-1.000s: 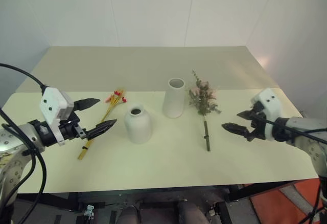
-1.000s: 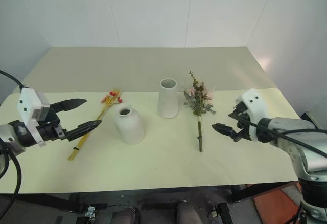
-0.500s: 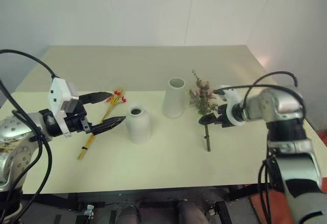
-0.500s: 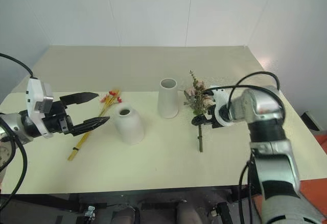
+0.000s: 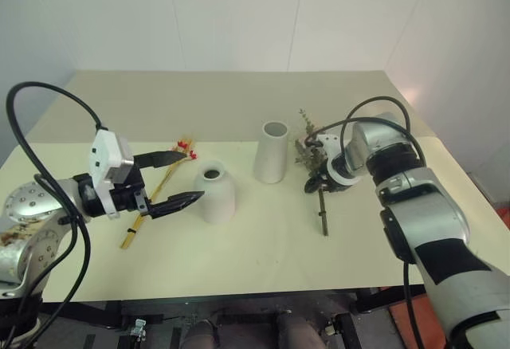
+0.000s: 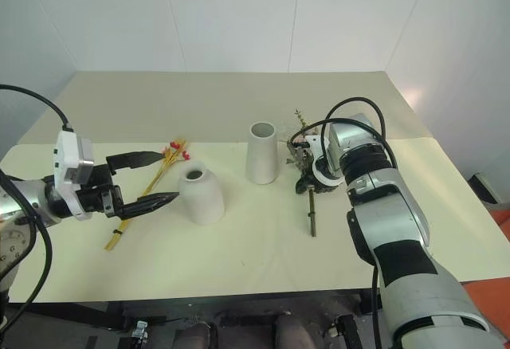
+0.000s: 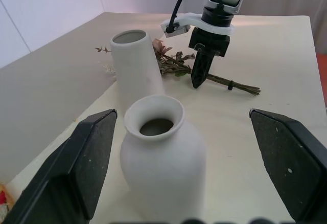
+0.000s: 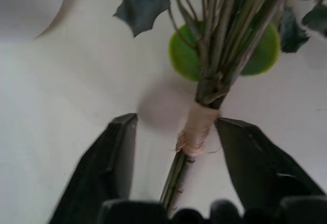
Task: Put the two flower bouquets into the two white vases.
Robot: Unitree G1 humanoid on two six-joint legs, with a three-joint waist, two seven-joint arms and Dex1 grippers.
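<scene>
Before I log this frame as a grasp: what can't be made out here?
- Contact: in the right wrist view the right end effector straddles the bushy bouquet with gaps either side; grip unconfirmed.
- Bushy bouquet's blooms: in the right eye view, hidden behind the right arm.
- Slim bouquet: in the left eye view, its stems partly hidden by the left end effector.

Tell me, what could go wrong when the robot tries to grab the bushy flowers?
The right gripper straddles the bushy bouquet's stems with gaps either side, so the stems might slip or roll away as it shuts. The tall vase stands close beside the flowers, so lifting them could bump it over.
</scene>
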